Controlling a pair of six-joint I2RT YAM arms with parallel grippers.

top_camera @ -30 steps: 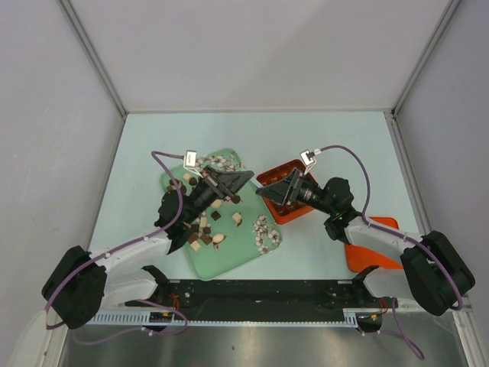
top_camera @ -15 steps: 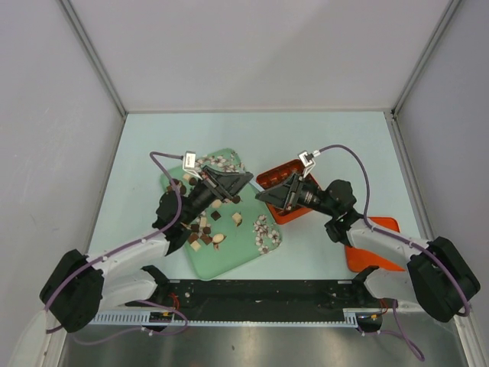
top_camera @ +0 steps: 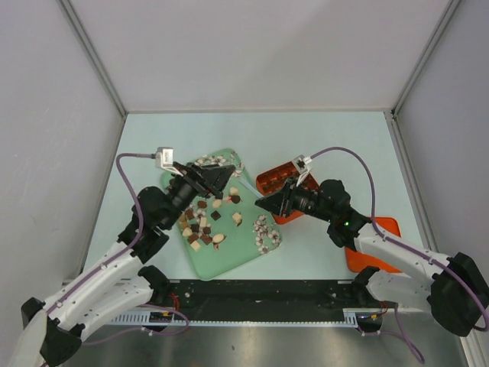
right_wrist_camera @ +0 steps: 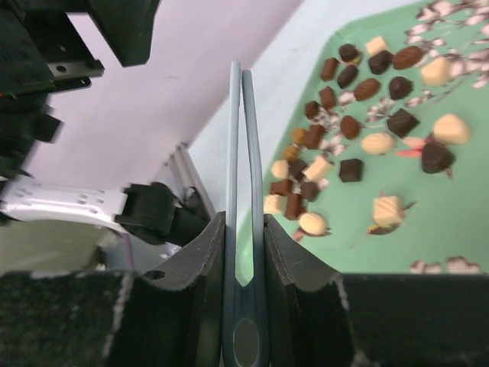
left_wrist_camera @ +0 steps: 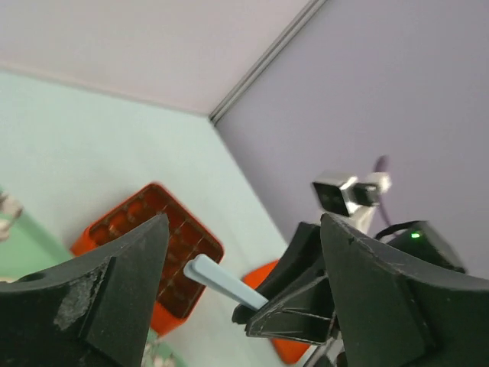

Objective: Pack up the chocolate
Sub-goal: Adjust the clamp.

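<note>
Claws first, from above: our left claw [top_camera: 221, 177] hangs over the far end of the green tray [top_camera: 241, 252]. Our right claw [top_camera: 269, 203] sits at the corner of the orange box [top_camera: 276, 182] nearest the tray. From this height we cannot tell how wide either one stands. The chocolate [top_camera: 200, 228] lies loose on the tray, with dark, tan and cream pieces scattered mostly over its left half. Tray and box rest just beside each other on the pale desk [top_camera: 321, 138].

From the left wrist we see our left claw [left_wrist_camera: 244, 222] spread wide, both dark fingers [left_wrist_camera: 114, 283] well apart and gripping nothing. Beyond the gap stands the orange box [left_wrist_camera: 130, 218] with its grid of cells. Beside it the right claw [left_wrist_camera: 283, 310] points pale blue tweezers [left_wrist_camera: 221, 279] our way.

From the right wrist we see our right claw [right_wrist_camera: 243, 229] narrowed and clamped on the tweezers [right_wrist_camera: 237, 138] near their joined end. The two prongs run ahead close together. To their right the chocolate [right_wrist_camera: 359, 88] is strewn across the green tray [right_wrist_camera: 458, 214], round and square pieces mixed.
</note>
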